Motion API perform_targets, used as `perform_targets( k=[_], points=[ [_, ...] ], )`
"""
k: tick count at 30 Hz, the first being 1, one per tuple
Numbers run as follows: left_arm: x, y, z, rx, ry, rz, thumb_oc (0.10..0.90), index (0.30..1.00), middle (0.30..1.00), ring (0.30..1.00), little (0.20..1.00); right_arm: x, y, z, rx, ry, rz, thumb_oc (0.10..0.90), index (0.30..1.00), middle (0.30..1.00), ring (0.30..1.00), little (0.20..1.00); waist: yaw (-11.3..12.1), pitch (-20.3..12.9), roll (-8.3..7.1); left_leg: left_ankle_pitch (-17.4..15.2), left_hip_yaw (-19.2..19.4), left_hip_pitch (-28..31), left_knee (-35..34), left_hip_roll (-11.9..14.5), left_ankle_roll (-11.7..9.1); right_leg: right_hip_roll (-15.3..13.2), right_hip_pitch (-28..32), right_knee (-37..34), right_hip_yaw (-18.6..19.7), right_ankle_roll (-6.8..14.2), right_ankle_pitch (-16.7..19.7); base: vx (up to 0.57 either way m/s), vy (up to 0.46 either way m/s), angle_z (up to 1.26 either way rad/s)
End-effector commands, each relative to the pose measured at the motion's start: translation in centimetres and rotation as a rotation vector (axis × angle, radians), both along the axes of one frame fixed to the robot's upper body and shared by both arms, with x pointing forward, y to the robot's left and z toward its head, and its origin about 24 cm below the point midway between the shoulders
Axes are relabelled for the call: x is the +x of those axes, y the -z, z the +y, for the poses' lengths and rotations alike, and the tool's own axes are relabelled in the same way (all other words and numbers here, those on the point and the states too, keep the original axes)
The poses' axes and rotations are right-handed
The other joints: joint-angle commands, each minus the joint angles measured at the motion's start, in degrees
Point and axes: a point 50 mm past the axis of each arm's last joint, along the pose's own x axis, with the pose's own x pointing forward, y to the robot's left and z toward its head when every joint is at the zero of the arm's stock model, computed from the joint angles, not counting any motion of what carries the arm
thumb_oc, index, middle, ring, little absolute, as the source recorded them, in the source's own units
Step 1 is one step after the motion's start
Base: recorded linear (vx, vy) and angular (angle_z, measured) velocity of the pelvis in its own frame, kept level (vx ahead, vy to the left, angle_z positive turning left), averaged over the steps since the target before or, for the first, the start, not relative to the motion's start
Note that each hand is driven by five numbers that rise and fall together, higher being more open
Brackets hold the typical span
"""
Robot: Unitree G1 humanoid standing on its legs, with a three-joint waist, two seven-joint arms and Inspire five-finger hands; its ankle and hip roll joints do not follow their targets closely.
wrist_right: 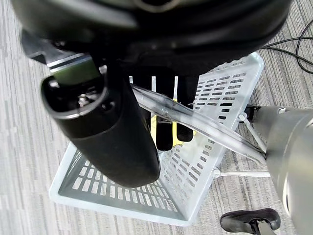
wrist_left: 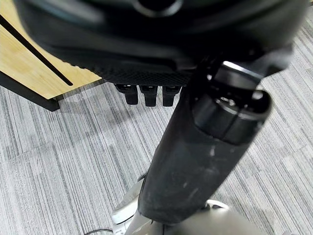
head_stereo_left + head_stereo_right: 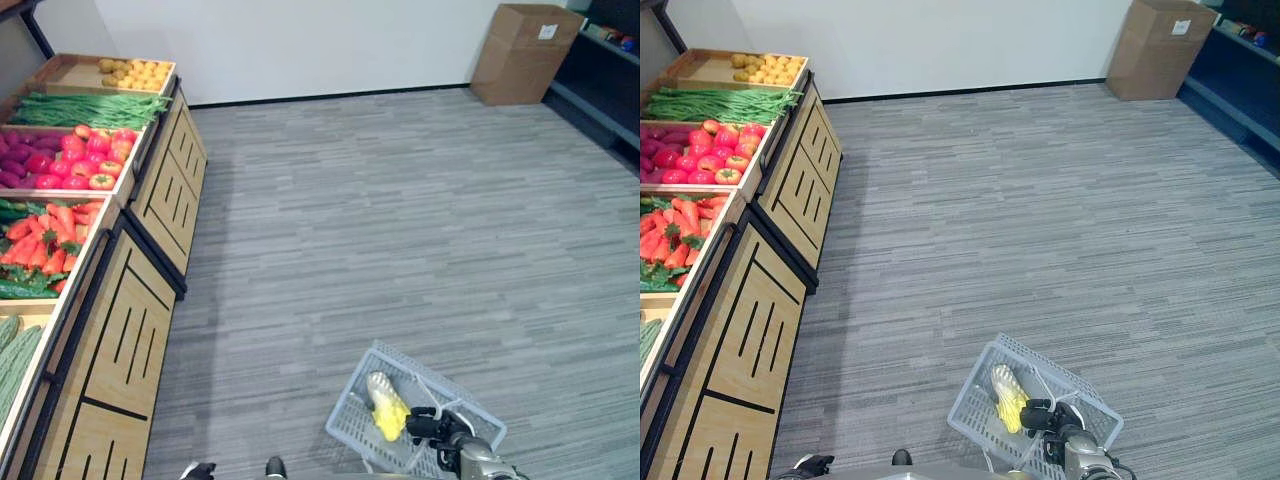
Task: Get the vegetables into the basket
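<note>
Down at the robot's right side hangs a pale grey plastic basket (image 3: 360,415), tilted, its lattice walls open to view. One vegetable lies in it: a yellow napa cabbage (image 3: 388,412) with a pale stem end, resting against the mesh bottom. The right hand (image 1: 166,98) has its dark fingers curled round the basket's clear handle (image 1: 205,125), carrying it above the floor. The left hand (image 2: 149,90) hangs low beside the wooden stand, fingers spread open with nothing between them.

Along the left runs a wooden produce stand (image 3: 130,340) with black trim and slatted panels, its bins stepped away toward the wall. The nearest bin holds pale green gourds (image 3: 12,360); next come orange-red carrots (image 3: 45,245) with dark green cucumbers (image 3: 20,290) alongside; then red tomatoes (image 3: 95,155) beside purple vegetables (image 3: 20,165); then long green beans (image 3: 90,108); the farthest holds yellow potatoes (image 3: 135,73).

The floor (image 3: 400,220) is grey striped carpet. A white wall (image 3: 300,45) closes the far end, with a cardboard box (image 3: 522,52) standing against it near dark shelving (image 3: 600,70).
</note>
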Motion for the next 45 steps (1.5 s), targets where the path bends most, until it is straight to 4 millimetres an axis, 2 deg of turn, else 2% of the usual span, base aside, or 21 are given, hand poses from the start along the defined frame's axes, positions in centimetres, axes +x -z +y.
perform_targets(
  k=[1,2,3,6,9,11,15,17,18,21,22,24,29,32,35,36,37,38,41,43,45],
  points=[
    [3.8,-0.9,0.0,-0.001,0.008,-0.104,0.900,1.000,1.000,1.000,1.000,-4.0,0.4,-3.3,-0.163,-0.118,0.201,0.400,0.300,0.300,0.300,0.300,0.0,2.9,-1.64,-7.7,-1.9,-1.3,6.4,-1.4,1.2,-3.6,-1.9,6.5,0.8,2.6,-2.0,0.01,0.050,0.03],
    [3.8,-0.9,0.0,-0.001,0.008,-0.104,0.900,1.000,1.000,1.000,1.000,-4.0,0.4,-3.3,-0.163,-0.118,0.201,0.400,0.300,0.300,0.300,0.300,0.0,2.9,-1.64,-7.7,-1.9,-1.3,6.5,-1.4,1.2,-3.6,-1.9,6.6,0.8,2.6,-2.0,0.04,0.161,0.04],
    [3.9,-0.9,0.1,-0.002,0.007,-0.107,0.900,1.000,1.000,1.000,1.000,-3.5,0.2,-3.4,-0.170,-0.133,0.191,0.400,0.300,0.300,0.300,0.300,0.4,3.6,-1.98,-9.1,-1.4,-1.7,7.5,-2.4,2.4,-5.1,-3.7,9.9,1.7,3.5,-1.3,0.06,0.225,0.02],
    [4.0,-1.0,0.3,0.002,0.023,-0.103,0.900,1.000,1.000,1.000,1.000,-3.0,0.0,-3.6,-0.175,-0.129,0.180,0.400,0.300,0.300,0.300,0.300,0.5,4.4,-2.36,-10.4,-1.0,-1.0,7.7,-3.8,3.6,-6.8,-6.4,14.8,3.0,4.8,3.0,0.09,0.208,-0.08],
    [4.5,-1.2,0.4,0.003,0.031,-0.119,0.900,1.000,1.000,1.000,1.000,-2.2,-0.3,-3.9,-0.159,-0.078,0.132,0.400,0.300,0.300,0.300,0.300,-0.8,5.4,-0.98,-11.4,-2.6,0.5,7.7,-4.5,4.8,-4.4,-11.3,22.5,8.3,3.9,3.6,0.18,0.208,0.00],
    [4.7,-1.3,0.4,0.004,0.034,-0.121,0.900,1.000,1.000,1.000,1.000,-2.2,-0.3,-3.9,-0.156,-0.077,0.131,0.400,0.300,0.300,0.300,0.300,-1.4,5.4,-0.71,-11.5,-3.0,1.5,6.9,-4.6,4.7,-3.4,-12.7,21.6,9.0,3.3,2.8,0.18,0.030,0.28],
    [5.1,-1.5,0.8,0.022,0.054,-0.124,0.900,1.000,1.000,1.000,1.000,-2.2,-0.1,-3.4,-0.151,-0.106,0.130,0.400,0.300,0.300,0.300,0.300,-4.3,6.0,-1.35,-12.7,-5.9,6.0,4.2,-4.3,3.0,-1.5,-17.8,9.6,11.8,3.9,4.8,0.29,-0.087,0.39],
    [5.1,-1.5,0.8,0.024,0.054,-0.124,0.900,1.000,1.000,1.000,1.000,-2.3,-0.1,-3.2,-0.150,-0.111,0.135,0.400,0.300,0.300,0.300,0.300,-4.7,6.2,-1.36,-13.1,-6.4,7.0,3.9,-3.9,2.7,-1.2,-18.3,7.7,11.7,4.2,5.6,0.27,-0.112,0.60],
    [4.6,-1.3,0.6,0.017,0.040,-0.114,0.900,1.000,1.000,1.000,1.000,-2.8,0.1,-2.8,-0.142,-0.110,0.143,0.400,0.300,0.300,0.300,0.300,-5.7,5.8,-1.54,-13.9,-7.5,10.0,2.8,-3.3,1.8,-0.6,-20.4,6.9,9.9,4.7,6.7,0.32,-0.135,0.69],
    [4.2,-1.0,0.1,-0.001,0.032,-0.105,0.900,1.000,1.000,1.000,1.000,-3.6,0.3,-3.1,-0.120,-0.054,0.148,0.400,0.300,0.300,0.300,0.300,-6.8,4.2,-1.01,-14.3,-9.1,12.0,2.7,-2.1,1.1,1.0,-18.8,8.9,11.4,3.2,5.4,0.30,-0.183,0.75],
    [3.9,-0.7,-0.6,-0.027,0.004,-0.105,0.900,1.000,1.000,1.000,1.000,-3.9,0.2,-3.6,-0.126,-0.034,0.150,0.400,0.300,0.300,0.300,0.300,-7.1,3.3,0.14,-13.5,-10.5,11.7,3.6,-0.6,0.4,2.6,-18.1,9.7,11.3,2.0,4.1,0.28,-0.252,0.87],
    [3.9,-0.5,-1.4,-0.049,0.007,-0.106,0.900,1.000,1.000,1.000,1.000,-3.8,0.0,-4.2,-0.152,-0.057,0.156,0.400,0.300,0.300,0.300,0.300,-7.4,2.8,1.78,-10.7,-12.1,10.5,5.1,0.6,-0.8,3.4,-17.4,10.8,9.4,0.7,2.5,0.21,-0.279,0.51],
    [4.1,-0.5,-1.9,-0.057,-0.005,-0.115,0.900,1.000,1.000,1.000,1.000,-4.2,-0.1,-4.6,-0.169,-0.103,0.185,0.400,0.300,0.300,0.300,0.300,-7.1,2.5,3.23,-4.4,-13.6,8.1,9.1,2.4,-3.2,5.8,-14.9,10.5,7.5,-2.0,-0.7,0.13,-0.245,0.21],
    [4.7,-0.6,-2.0,-0.064,0.003,-0.133,0.900,1.000,1.000,1.000,1.000,-4.3,-0.1,-5.0,-0.180,-0.119,0.194,0.400,0.300,0.300,0.300,0.300,-6.9,3.6,2.54,-0.9,-13.6,4.6,16.1,1.7,-3.9,6.2,-12.3,9.6,6.8,-3.6,-2.0,0.10,-0.206,0.13],
    [4.8,-0.7,-1.9,-0.060,0.004,-0.133,0.900,1.000,1.000,1.000,1.000,-4.8,-0.1,-5.2,-0.185,-0.132,0.215,0.400,0.300,0.300,0.300,0.300,-6.2,4.9,1.15,-0.7,-11.4,0.9,19.4,1.4,-3.3,5.8,-9.4,8.8,6.4,-4.4,-3.3,0.14,-0.106,0.13],
    [4.6,-0.7,-1.8,-0.059,-0.002,-0.125,0.900,1.000,1.000,1.000,1.000,-5.0,-0.2,-5.6,-0.192,-0.109,0.225,0.400,0.300,0.300,0.300,0.300,-4.4,5.2,0.00,-5.2,-10.2,-3.4,11.9,0.3,-1.6,4.8,-6.7,7.0,6.8,-3.0,-4.0,0.21,-0.024,0.37],
    [4.6,-0.7,-1.8,-0.059,-0.002,-0.125,0.900,1.000,1.000,1.000,1.000,-5.0,-0.2,-5.6,-0.192,-0.109,0.225,0.400,0.300,0.300,0.300,0.300,-4.4,5.3,-0.01,-5.2,-10.1,-3.4,11.9,0.3,-1.6,4.8,-6.7,7.0,6.9,-3.0,-4.0,0.39,0.091,0.24],
    [4.5,-0.6,-1.9,-0.059,0.006,-0.121,0.900,1.000,1.000,1.000,1.000,-4.9,-0.2,-5.7,-0.202,-0.112,0.218,0.400,0.300,0.300,0.300,0.300,-2.4,5.4,0.40,0.2,-10.6,-9.4,5.5,2.2,-2.4,4.8,-4.3,6.5,7.7,-2.2,-5.6,0.21,0.093,0.16],
    [4.6,-0.6,-1.8,-0.053,0.013,-0.122,0.900,1.000,1.000,1.000,1.000,-4.9,-0.2,-5.5,-0.199,-0.116,0.213,0.400,0.300,0.300,0.300,0.300,-1.2,5.6,0.32,2.8,-10.0,-11.1,3.7,2.8,-2.9,4.8,-2.1,6.1,8.8,-1.9,-7.0,0.24,0.141,-0.09],
    [4.4,-0.6,-1.6,-0.049,0.006,-0.117,0.900,1.000,1.000,1.000,1.000,-4.7,-0.1,-5.0,-0.186,-0.118,0.210,0.400,0.300,0.300,0.300,0.300,-0.8,5.2,0.00,0.9,-9.5,-10.2,5.9,2.3,-2.4,4.7,-1.3,6.3,9.9,-1.7,-7.7,0.17,0.141,-0.62],
    [3.9,-0.5,-1.3,-0.042,-0.006,-0.107,0.900,1.000,1.000,1.000,1.000,-4.8,0.2,-4.2,-0.164,-0.125,0.210,0.400,0.300,0.300,0.300,0.300,-0.3,4.4,-1.07,-2.0,-10.0,-10.5,8.4,0.3,-1.2,2.3,-0.1,6.1,11.1,-0.3,-7.5,0.16,0.190,-0.66]
  ],
)
